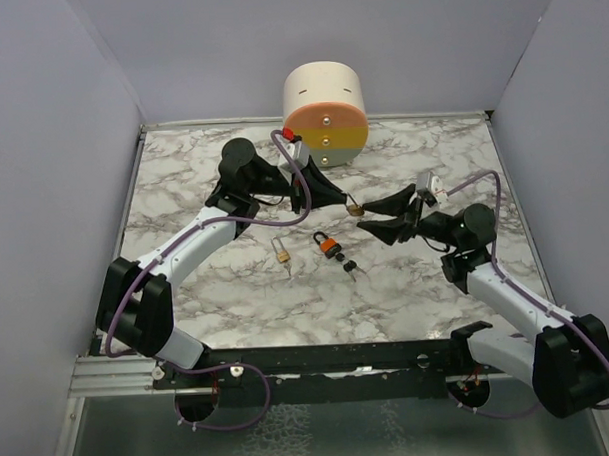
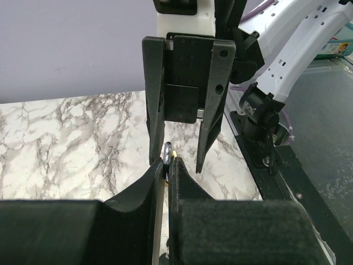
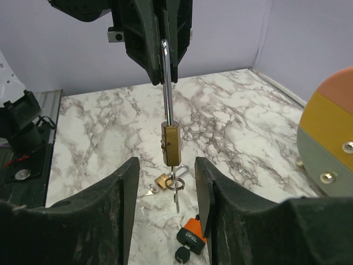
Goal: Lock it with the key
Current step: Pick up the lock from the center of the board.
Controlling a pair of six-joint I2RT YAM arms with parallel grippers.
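Lying flat — the key (image 1: 351, 268); blades pointing nearward.

Brass padlock (image 3: 170, 142) shackle top hidden inside left end effector (image 3: 165, 77); orange padlock (image 3: 191, 236) and key (image 3: 182, 254) partly behind right end effector (image 3: 166, 165).

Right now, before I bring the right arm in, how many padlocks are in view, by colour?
Brass padlocks: 2, the hanging brass padlock in the left gripper and the lying brass padlock on the table
Orange padlock: 1, on the table
Total: 3
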